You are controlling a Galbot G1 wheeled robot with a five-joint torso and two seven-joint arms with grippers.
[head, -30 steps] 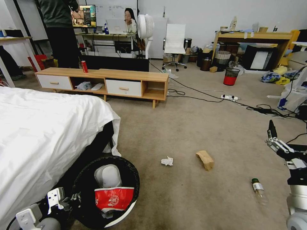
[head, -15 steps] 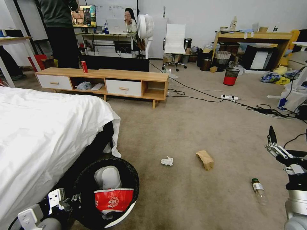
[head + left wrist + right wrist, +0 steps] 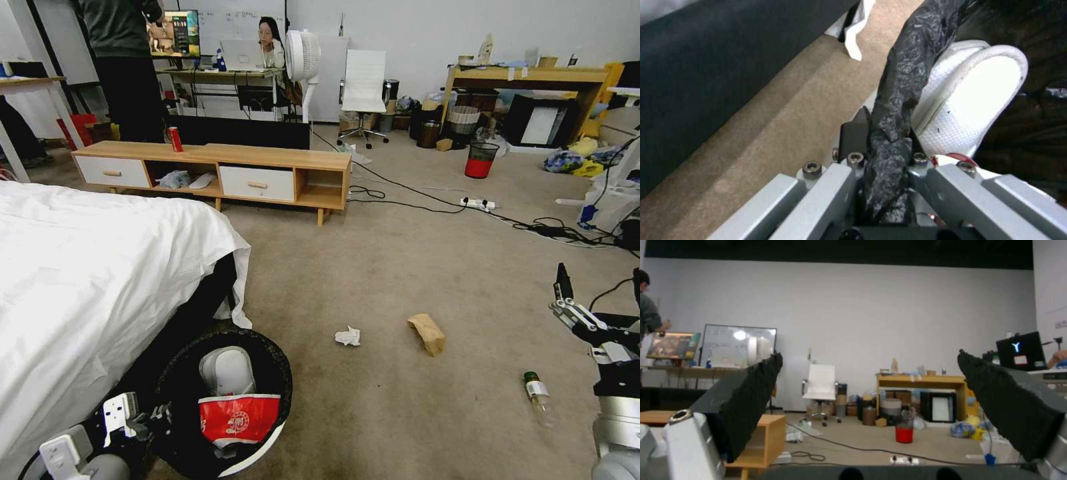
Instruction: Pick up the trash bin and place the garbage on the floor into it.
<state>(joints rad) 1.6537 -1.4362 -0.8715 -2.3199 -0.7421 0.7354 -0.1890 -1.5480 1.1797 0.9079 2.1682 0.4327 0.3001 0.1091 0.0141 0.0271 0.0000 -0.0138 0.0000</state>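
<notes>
The trash bin [image 3: 281,365], white with a black bag over its rim, hangs low at the bed's foot. My left gripper [image 3: 155,419] is shut on its rim, and the fingers [image 3: 852,133] pinch the black bag [image 3: 902,83]. Inside lie a red-and-white wrapper [image 3: 239,417] and a white padded item [image 3: 228,371]. On the floor [image 3: 400,267] lies the garbage: a crumpled tissue [image 3: 348,335], a brown paper bag [image 3: 427,333] and a clear green-capped bottle [image 3: 539,399]. My right gripper [image 3: 598,280] hovers open at the far right, above and beyond the bottle; its fingers [image 3: 751,396] stand wide apart.
A bed with a white sheet [image 3: 87,273] fills the left side. A low wooden cabinet [image 3: 260,167] with an upright red can [image 3: 175,139] stands behind. Black cables [image 3: 540,230] and a power strip [image 3: 479,203] cross the carpet at right. A black mesh bin [image 3: 481,160] stands farther back.
My right gripper has sunk a little and edged left. The bin and my left gripper have dropped slightly. The litter on the floor has not moved.
</notes>
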